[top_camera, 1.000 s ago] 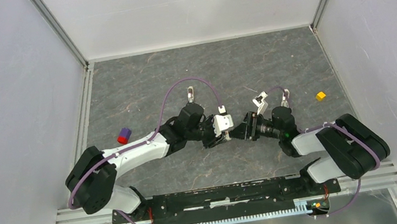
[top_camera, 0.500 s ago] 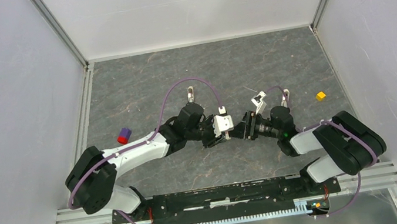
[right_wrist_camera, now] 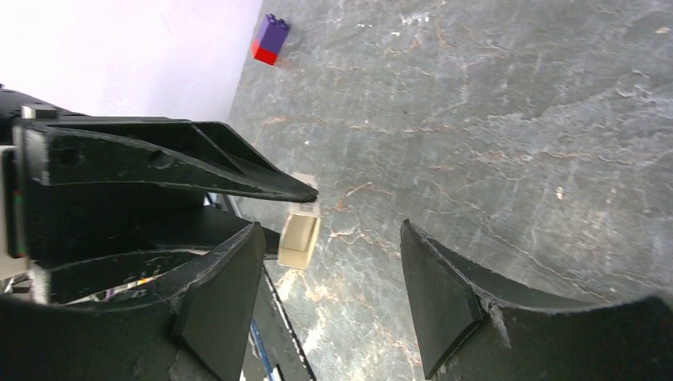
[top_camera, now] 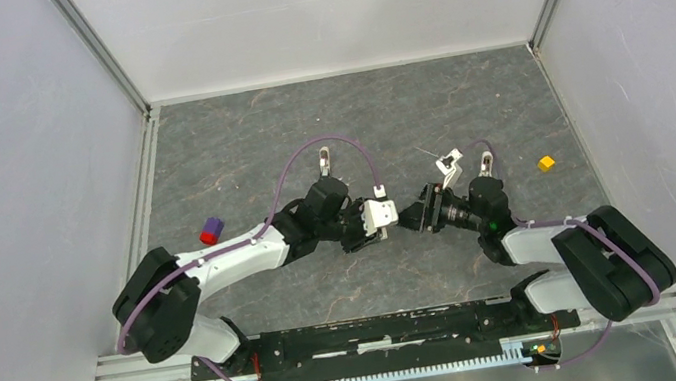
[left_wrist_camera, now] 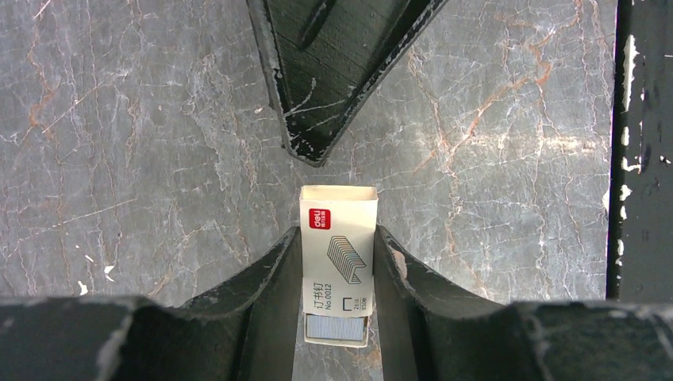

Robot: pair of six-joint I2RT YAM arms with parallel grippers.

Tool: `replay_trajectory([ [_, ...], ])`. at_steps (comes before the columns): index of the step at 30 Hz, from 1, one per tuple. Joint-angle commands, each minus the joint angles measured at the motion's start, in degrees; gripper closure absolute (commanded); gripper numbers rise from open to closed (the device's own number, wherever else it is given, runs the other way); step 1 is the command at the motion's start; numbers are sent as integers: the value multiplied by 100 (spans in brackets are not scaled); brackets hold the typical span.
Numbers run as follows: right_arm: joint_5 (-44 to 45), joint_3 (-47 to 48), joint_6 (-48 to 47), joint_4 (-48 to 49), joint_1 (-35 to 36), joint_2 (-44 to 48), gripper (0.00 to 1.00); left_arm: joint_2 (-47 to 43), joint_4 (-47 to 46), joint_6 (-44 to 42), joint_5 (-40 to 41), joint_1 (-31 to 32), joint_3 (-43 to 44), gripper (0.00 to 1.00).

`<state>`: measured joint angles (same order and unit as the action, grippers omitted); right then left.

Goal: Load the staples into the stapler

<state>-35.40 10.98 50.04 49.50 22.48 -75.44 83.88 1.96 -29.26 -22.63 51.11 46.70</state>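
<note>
We hold the staple box (left_wrist_camera: 338, 262) clenched in the left gripper (left_wrist_camera: 337, 235), its long axis running out along the fingers (left_wrist_camera: 266, 274) toward our right gripper (right_wrist_camera: 332, 230), which stands spread and empty just beyond.

White staples box (left_wrist_camera: 337, 254), red logo, grey strip (left_wrist_camera: 336, 327) at one end, clamped in left end effector (left_wrist_camera: 337, 232)

The white-and-black left arm (top_camera: 233, 257) and right arm (top_camera: 534, 242) bend inward, left black two-finger tool (left_wrist_camera: 337, 238) pinched narrow, right tool (right_wrist_camera: 332, 230) gaping.
</note>
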Motion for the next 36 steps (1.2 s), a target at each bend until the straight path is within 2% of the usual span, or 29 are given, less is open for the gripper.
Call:
replay_trajectory([
  [1, -203, 11, 264, 766, 53, -96, 28, 53, 15, -258, 11, 4, 103, 57],
  [7, -249, 86, 540, 1097, 237, -445, 25, 105, 20, -255, -30, 29, 164, 57],
  [23, -169, 469, 807, 1229, 636, -1210, 33, 269, 88, -325, -92, 65, 307, 58],
  [36, 21, 557, 846, 1171, 756, -1403, 46, 169, 90, -343, -73, 82, 314, 58],
])
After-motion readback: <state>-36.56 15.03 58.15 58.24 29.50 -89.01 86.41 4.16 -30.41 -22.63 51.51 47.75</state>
